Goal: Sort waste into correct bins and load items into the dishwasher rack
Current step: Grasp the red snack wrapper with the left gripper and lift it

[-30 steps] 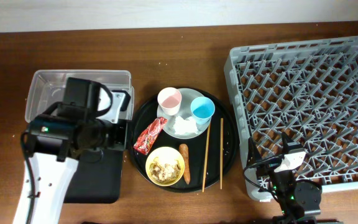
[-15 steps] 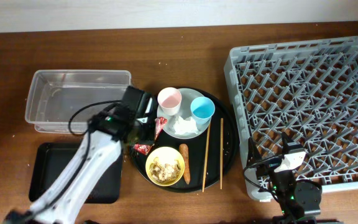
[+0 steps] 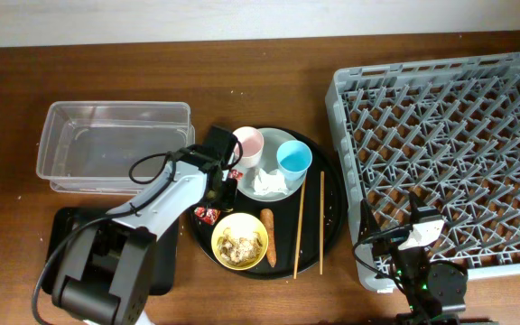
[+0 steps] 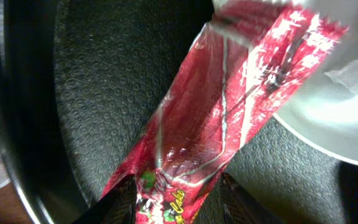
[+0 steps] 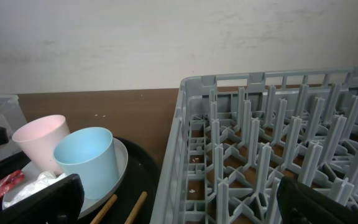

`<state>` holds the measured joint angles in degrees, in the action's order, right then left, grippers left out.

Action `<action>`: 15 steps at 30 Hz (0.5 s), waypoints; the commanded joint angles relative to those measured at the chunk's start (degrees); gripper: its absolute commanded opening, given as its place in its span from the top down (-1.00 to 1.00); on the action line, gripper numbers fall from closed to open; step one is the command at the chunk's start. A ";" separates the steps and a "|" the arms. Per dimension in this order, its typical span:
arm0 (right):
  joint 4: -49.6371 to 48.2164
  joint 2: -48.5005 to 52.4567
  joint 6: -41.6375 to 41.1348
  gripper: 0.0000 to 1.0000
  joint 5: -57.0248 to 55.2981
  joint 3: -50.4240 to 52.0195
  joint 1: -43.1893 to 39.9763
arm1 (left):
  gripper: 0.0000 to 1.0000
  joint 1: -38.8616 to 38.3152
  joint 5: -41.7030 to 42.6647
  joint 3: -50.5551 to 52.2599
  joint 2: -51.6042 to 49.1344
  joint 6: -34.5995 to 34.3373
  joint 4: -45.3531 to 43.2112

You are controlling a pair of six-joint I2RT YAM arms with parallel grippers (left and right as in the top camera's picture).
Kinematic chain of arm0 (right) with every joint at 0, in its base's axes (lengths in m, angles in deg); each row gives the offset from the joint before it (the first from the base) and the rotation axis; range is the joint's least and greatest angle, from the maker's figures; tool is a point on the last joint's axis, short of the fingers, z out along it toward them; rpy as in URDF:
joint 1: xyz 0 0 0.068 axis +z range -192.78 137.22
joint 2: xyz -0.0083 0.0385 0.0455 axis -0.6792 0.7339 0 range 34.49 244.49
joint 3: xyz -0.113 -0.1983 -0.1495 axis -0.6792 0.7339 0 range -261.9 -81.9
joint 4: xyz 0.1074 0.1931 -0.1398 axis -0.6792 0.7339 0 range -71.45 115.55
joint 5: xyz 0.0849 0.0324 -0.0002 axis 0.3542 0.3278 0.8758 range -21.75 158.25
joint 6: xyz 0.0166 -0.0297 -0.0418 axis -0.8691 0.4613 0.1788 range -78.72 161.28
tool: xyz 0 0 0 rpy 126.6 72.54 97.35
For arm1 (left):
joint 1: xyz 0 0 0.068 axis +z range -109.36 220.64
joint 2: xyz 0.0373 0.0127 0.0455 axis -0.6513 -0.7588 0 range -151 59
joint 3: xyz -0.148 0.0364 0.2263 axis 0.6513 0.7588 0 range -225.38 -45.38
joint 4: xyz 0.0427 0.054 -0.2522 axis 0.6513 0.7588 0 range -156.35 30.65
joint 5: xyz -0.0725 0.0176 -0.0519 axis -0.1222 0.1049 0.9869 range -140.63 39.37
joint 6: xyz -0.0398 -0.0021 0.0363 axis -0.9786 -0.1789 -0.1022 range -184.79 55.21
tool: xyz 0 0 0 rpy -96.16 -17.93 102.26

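Showing the pick-up of the red snack wrapper [image 4: 222,106], with the left gripper [image 4: 178,202] lowered over the large round black tray [image 4: 98,93].

Relation that governs the next move: in the left wrist view the wrapper's long axis runs from 7 o'clock to 1 o'clock. Its 1 o'clock end lies over the rim of the pale grey plate [image 4: 328,124]. Its 7 o'clock end passes between the two fingers [image 4: 126,199], which stand spread, one on each side of the film. The jaws therefore cross the wrapper's narrow width, so closing them should be enough to grip it. The overhead view shows the same 7-to-1 lie on the 9 o'clock side of the tray.

Nearer arm: the left. The right gripper [image 3: 421,226] sits well apart at the 6 o'clock edge of the dishwasher rack [image 3: 441,135]. Its fingers [image 5: 42,199] are held wide and carry nothing.

Likely destinations, judged from the layout: the clear tub [image 3: 116,144] lies at about 10 o'clock from the left gripper and the shallow black tray [image 3: 70,230] at about 8 o'clock.

Hidden or uncertain: the bottom frame edge of the wrist view cuts off the wrapper's lowest end. Whether the pads already touch the film cannot be told. From overhead, the arm covers the wrapper's middle and part of the pink cup [image 3: 249,143].
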<state>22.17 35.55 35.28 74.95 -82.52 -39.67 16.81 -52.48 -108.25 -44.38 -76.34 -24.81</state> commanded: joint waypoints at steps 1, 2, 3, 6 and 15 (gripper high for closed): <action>0.24 -0.22 -0.31 -0.97 0.11 0.31 0.35 | 0.20 -0.13 0.98 0.39 -1.68 0.96 -0.63; 0.24 -0.22 -0.31 -0.97 0.11 0.31 0.35 | 0.37 -0.13 0.96 0.37 -1.68 0.96 -0.63; 0.24 -0.22 -0.31 -0.97 0.11 0.31 0.35 | 0.61 -0.13 0.98 0.37 -1.68 0.96 -0.63; 0.24 -0.22 -0.31 -0.96 0.11 0.31 0.35 | 1.00 -0.13 1.03 0.37 -1.62 0.94 -0.26; 0.24 -0.22 -0.31 -0.96 0.11 0.31 0.35 | 1.00 -0.02 -0.70 -8.28 13.05 0.94 4.20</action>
<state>22.17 35.55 35.23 74.95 -82.52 -39.67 16.81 -52.15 -112.47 -38.89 -75.51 -20.48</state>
